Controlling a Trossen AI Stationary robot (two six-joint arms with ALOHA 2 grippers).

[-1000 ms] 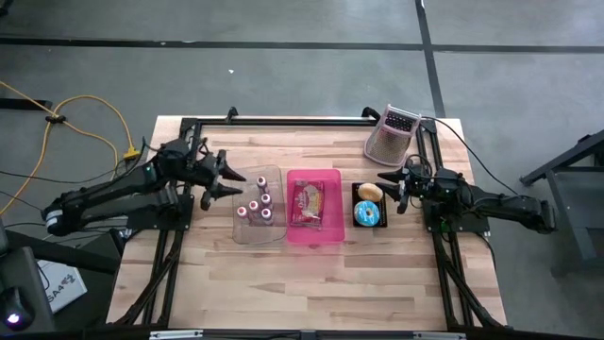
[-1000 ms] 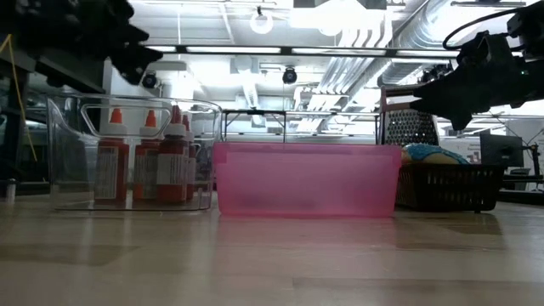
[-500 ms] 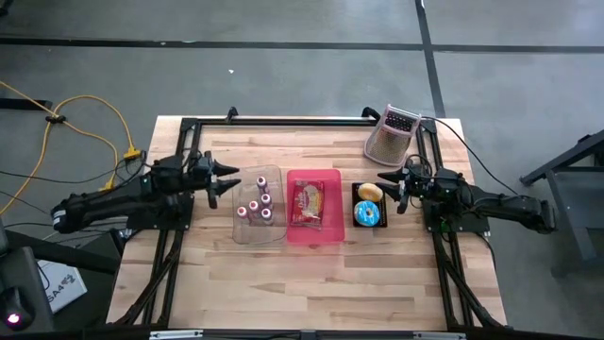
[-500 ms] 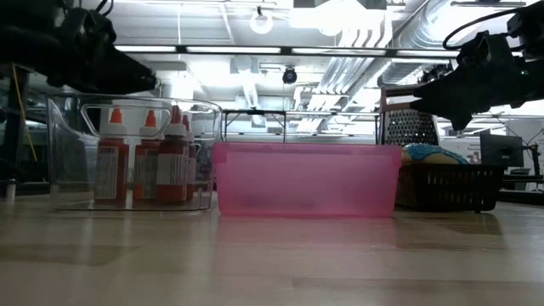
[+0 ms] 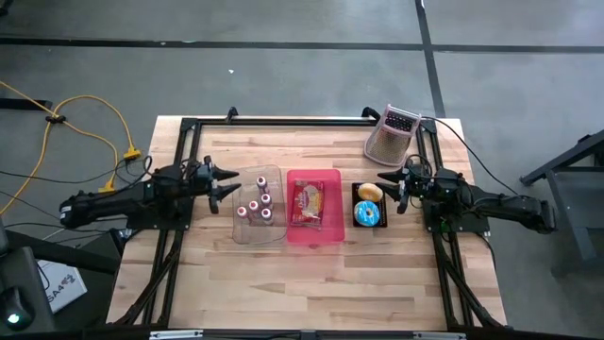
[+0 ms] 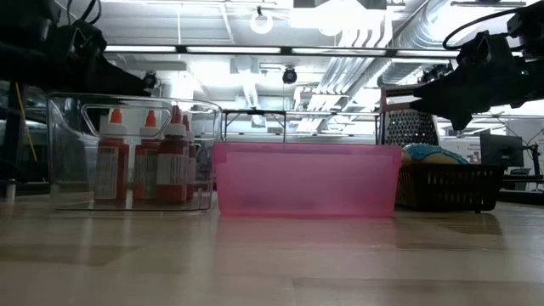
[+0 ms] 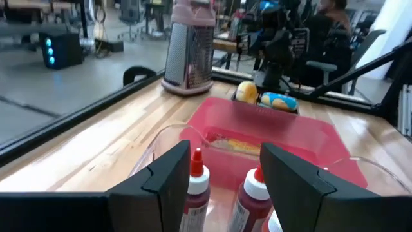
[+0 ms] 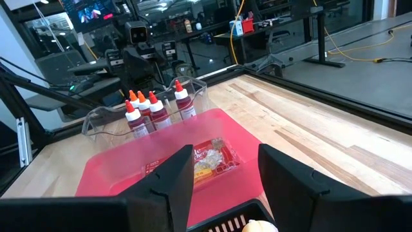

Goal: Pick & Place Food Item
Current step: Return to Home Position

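Since a second ago the left gripper (image 5: 226, 179) has been lowered beside the clear bin (image 5: 238, 227); the right gripper (image 5: 389, 187) has not been moved. Both pairs of fingers are held well apart, and nothing is gripped by either.

The blue donut (image 5: 368, 215) and a yellowish pastry (image 5: 370, 193) are seen in the black bin (image 5: 356, 203), just ahead of and below the right fingertips. If those fingers were lowered while being withdrawn, the bin's rim could be caught and the bin dragged. The red sauce bottles (image 5: 257, 205) stand just ahead of the left fingertips, so a dip there could tip them.

Open wood is left behind both grippers, but it is bounded by the black frame rails (image 5: 189, 151).
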